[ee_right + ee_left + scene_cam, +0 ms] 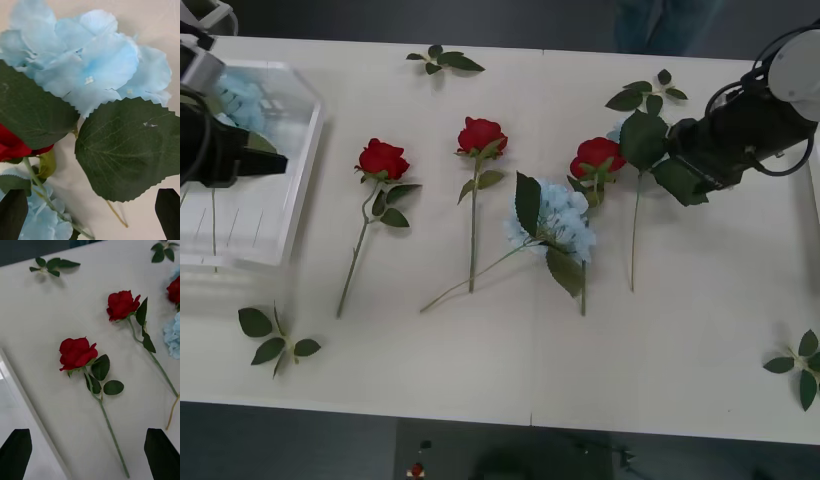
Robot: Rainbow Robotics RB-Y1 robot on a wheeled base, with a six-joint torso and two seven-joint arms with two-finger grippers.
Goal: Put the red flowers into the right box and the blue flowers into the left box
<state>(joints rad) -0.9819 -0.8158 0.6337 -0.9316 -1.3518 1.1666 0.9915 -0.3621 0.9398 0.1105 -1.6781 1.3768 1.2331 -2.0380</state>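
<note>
Three red flowers were seen lying on the white surface (480, 370). The left rose (383, 158) lay nearest to the left box (290, 215), the middle rose (481, 135) was beside it, and the right rose (597, 156) lay close to a blue flower (552, 222), whose petals were partly covered by its own dark leaves. In the left wrist view the left rose (77, 352) and the middle rose (122, 305) were shown apart from each other, each with its stem flat on the surface.

The left box was placed at the left edge of the surface, and a pale blue flower (242, 95) was already seen inside it. The left gripper (275, 162) was held over this box, and its jaws were open, with nothing between them.

The right gripper (675, 150) was lowered at the right side, just beside a second blue flower (617, 130) that was mostly hidden behind large leaves. In the right wrist view this blue bloom (93, 60) and a big leaf (127, 146) were seen very close, and the jaws were spread wide at both sides, not closed on anything.

Small green leaf sprigs (275, 340) were scattered near the corners of the surface.
</note>
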